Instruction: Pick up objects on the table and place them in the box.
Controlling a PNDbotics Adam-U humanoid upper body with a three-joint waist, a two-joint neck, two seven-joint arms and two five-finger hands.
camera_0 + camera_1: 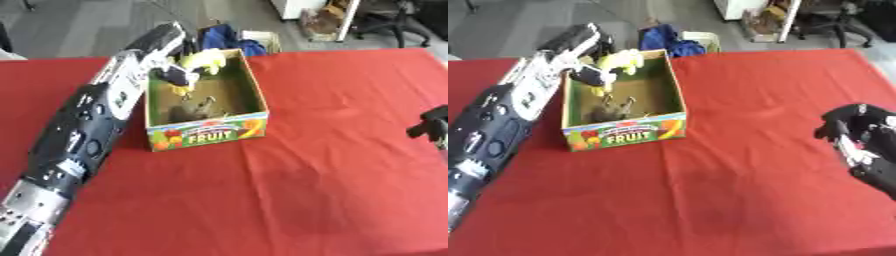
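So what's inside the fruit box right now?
The left robot hand holds a yellow object over the fruit box. A dark shape shows on its floor; I can't identify it. The near wall hides the front floor.

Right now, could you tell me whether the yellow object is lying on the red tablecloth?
No, the left hand holds the yellow object above the open fruit box, off the cloth.
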